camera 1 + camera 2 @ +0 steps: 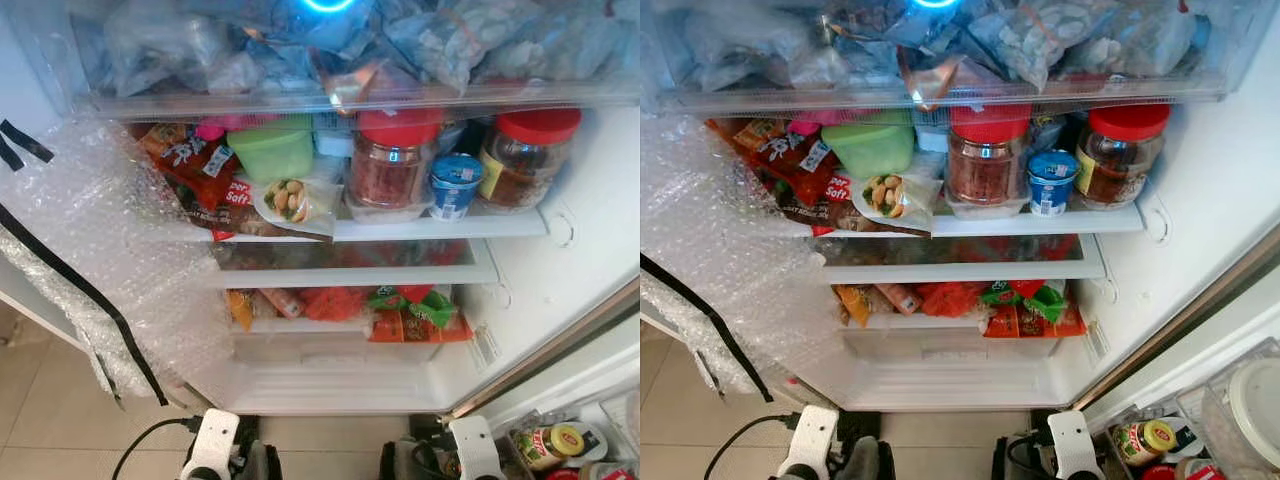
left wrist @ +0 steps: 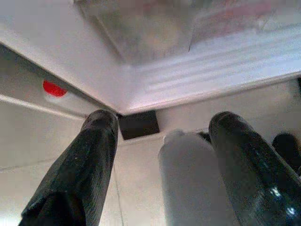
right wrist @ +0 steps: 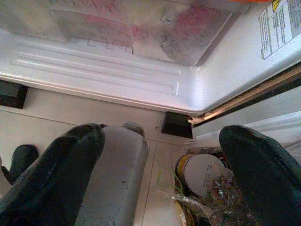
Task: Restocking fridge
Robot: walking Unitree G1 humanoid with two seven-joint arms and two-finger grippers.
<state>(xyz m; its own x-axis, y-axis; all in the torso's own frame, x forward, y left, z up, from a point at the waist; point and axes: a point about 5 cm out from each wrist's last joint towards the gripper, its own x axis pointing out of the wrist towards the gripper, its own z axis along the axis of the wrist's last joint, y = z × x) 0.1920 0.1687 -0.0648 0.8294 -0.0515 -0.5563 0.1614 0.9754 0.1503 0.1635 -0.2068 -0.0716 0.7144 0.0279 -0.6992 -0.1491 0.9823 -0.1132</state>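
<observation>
Fridge [image 1: 560, 300] shelves hold red-lidded glass jars [image 1: 392, 158], crinkled packets [image 1: 400, 312].

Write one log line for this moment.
fridge: open | left gripper: open, low, empty | right gripper: open, low, empty | jars: on shelf

Two red-lidded jars [image 1: 392, 158] [image 1: 527, 155], one green tub [image 1: 272, 150], one blue yogurt cup [image 1: 455, 185].

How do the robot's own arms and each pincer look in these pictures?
In the left eye view, both arms end in white wrist housings with dark parts below; a black cable runs to the left one. The left pincer has two long, rounded black fingers with a fine ribbed texture. The right pincer has the same two thick, matte black fingers.
</observation>
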